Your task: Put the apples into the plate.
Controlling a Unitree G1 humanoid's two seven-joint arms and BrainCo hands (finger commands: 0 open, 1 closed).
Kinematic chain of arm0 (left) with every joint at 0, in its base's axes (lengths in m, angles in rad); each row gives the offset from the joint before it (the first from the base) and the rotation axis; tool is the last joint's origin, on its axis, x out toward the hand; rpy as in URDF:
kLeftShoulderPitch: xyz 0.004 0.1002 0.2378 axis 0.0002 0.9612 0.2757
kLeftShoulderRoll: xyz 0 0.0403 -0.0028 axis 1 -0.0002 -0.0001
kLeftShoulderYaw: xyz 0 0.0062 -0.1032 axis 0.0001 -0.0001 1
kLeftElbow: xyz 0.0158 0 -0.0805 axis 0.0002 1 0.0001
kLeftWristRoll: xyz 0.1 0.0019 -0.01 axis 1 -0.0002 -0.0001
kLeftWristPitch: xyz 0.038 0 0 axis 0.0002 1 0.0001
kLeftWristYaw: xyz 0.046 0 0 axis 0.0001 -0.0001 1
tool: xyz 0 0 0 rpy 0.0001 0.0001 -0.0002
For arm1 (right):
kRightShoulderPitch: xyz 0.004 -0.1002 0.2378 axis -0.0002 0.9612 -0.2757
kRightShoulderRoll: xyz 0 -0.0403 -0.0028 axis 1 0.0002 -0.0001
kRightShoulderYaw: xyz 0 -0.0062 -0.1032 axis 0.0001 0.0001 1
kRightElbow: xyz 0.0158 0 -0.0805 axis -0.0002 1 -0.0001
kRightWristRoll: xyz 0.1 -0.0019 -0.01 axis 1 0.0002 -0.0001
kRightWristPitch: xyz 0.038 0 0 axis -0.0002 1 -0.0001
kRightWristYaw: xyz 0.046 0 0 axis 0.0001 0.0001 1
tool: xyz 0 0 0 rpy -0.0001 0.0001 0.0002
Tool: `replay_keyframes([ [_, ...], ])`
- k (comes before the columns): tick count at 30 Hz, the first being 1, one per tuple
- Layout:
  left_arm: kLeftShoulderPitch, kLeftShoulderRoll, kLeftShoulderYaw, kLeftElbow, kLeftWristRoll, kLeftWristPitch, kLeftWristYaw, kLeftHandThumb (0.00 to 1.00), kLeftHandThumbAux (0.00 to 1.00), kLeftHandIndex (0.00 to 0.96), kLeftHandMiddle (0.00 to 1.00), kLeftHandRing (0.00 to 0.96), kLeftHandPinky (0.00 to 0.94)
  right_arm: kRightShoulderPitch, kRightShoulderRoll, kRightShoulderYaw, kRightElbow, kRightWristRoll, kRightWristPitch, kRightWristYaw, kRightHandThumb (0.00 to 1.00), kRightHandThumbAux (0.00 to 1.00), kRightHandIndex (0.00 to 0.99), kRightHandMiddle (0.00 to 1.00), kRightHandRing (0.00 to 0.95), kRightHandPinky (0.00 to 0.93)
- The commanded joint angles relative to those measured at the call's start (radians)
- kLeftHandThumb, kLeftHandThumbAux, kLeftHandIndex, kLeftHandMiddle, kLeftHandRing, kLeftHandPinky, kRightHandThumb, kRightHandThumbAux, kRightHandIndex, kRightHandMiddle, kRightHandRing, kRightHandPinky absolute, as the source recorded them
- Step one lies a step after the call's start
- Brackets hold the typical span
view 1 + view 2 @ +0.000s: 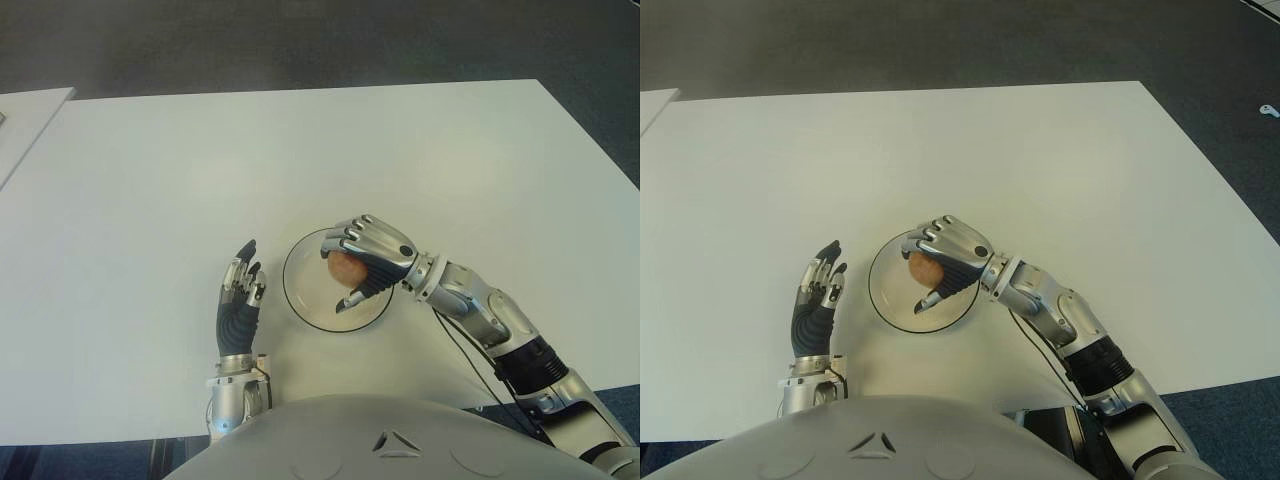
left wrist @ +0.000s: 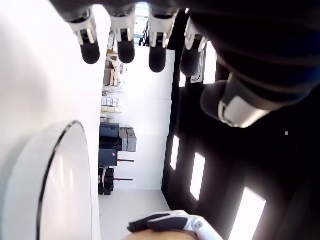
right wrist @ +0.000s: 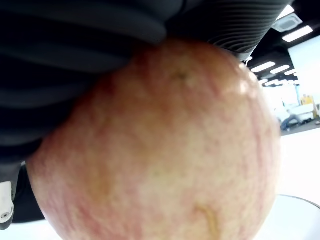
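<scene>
A broad white table (image 1: 300,150) spreads in front of me, with dark carpeted floor beyond its far edge and along my right side. The corner of a second pale tabletop (image 1: 25,115) shows off to my left. In my left wrist view, past the table's edge, I see a bright room with shelving and dark cabinets, and rows of rectangular ceiling lights.

A clear, round plate (image 1: 305,300) sits on the table close to my body. My right hand (image 1: 365,262) is over it, fingers curled down around an apple (image 1: 345,268); my right wrist view is almost filled by its red-yellow skin pressed against my dark palm. From the eye views I cannot tell whether the apple touches the plate. My hand hides much of the plate's right half.

My left hand (image 1: 240,298) shows just left of the plate, fingers stretched out straight, holding nothing. A thin black cable (image 1: 462,362) trails beneath my right forearm.
</scene>
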Motion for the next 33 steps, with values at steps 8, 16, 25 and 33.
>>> replay_keyframes([
  [8,0.020,-0.006,0.003,-0.016,0.023,0.035,0.012,0.171,0.488,0.124,0.084,0.051,0.039,0.002,-0.035,0.024,0.030,-0.043,-0.053,-0.009,0.731,0.707,0.442,0.841,0.845,0.851],
  [16,0.026,-0.012,0.001,-0.029,0.033,0.053,0.020,0.169,0.483,0.131,0.094,0.055,0.038,0.005,-0.041,0.027,0.052,-0.070,-0.070,-0.027,0.732,0.707,0.441,0.846,0.847,0.854],
  [25,0.032,-0.008,-0.001,-0.043,0.035,0.071,0.020,0.180,0.490,0.139,0.105,0.063,0.056,0.004,-0.021,0.034,0.087,-0.127,-0.094,-0.145,0.729,0.704,0.443,0.806,0.799,0.741],
  [33,0.033,-0.011,-0.002,-0.050,0.039,0.082,0.026,0.174,0.488,0.137,0.113,0.072,0.059,-0.032,-0.038,0.067,0.131,-0.174,-0.128,-0.178,0.419,0.506,0.267,0.266,0.221,0.188],
])
